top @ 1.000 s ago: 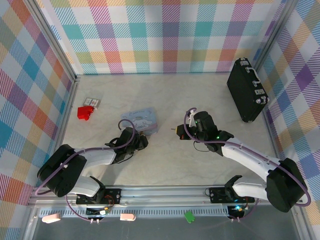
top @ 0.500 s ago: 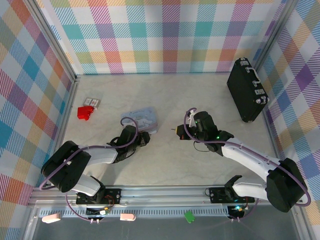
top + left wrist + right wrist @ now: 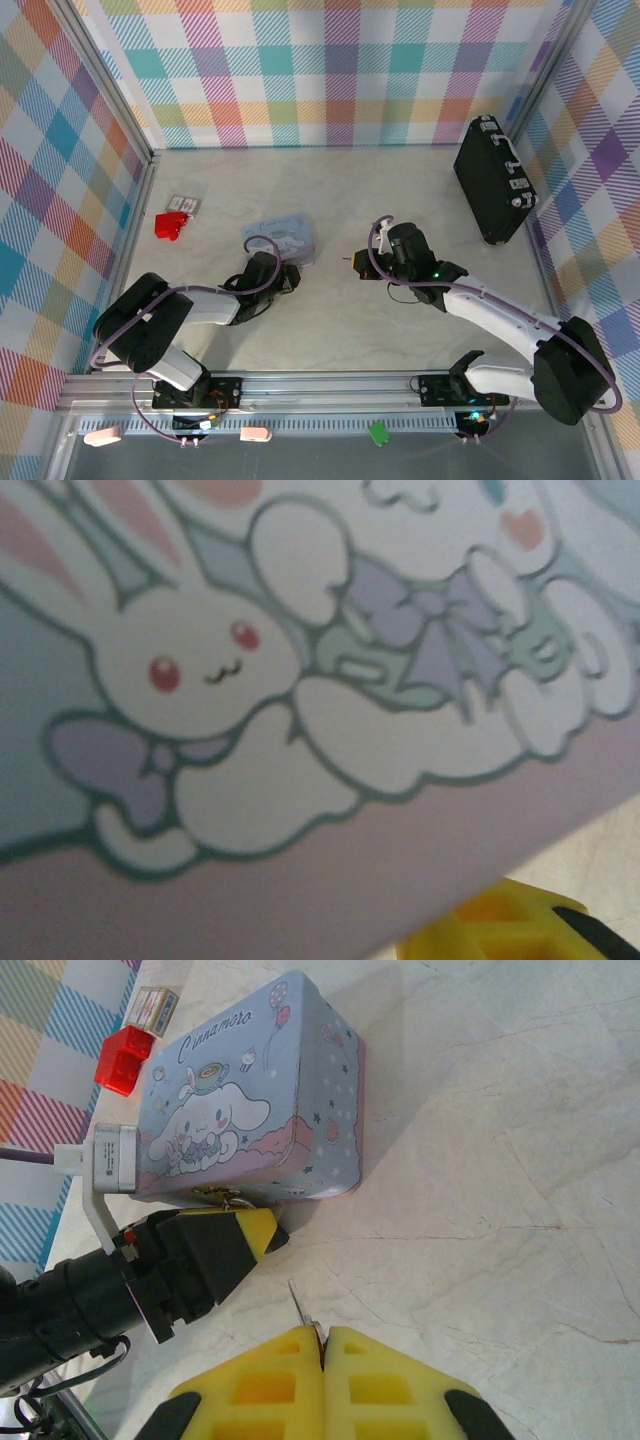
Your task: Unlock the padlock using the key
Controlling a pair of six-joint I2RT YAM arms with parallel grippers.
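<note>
Right gripper: fingers pressed flat together, pinching the key. Its thin grey blade sticks out past my fingertips and points ahead, a little to the left. It hangs well above the pale table and touches nothing else.

Straight ahead of the key's tip, near but apart, is the pastel cartoon tin, lying flat with its lid up. At the tin's near edge, ahead and left of the key, a small dark bit with a thin wire loop peeks out. I take it for the padlock, but it is too small and too shadowed to be sure.

Left gripper: comes in from the left and lies low, with its yellow tip right at that dark bit under the tin's edge. It sits between my right fingers and the padlock. Its jaws stand part open, but I cannot tell whether it touches the lock. Its own camera is hard up against the tin's printed rabbit, with one yellow finger at the lower corner.

Beyond the tin, far left: a red plastic item with a small printed box just behind it. From above, a large black case stands beyond my right arm, at the back right, by the wall.
</note>
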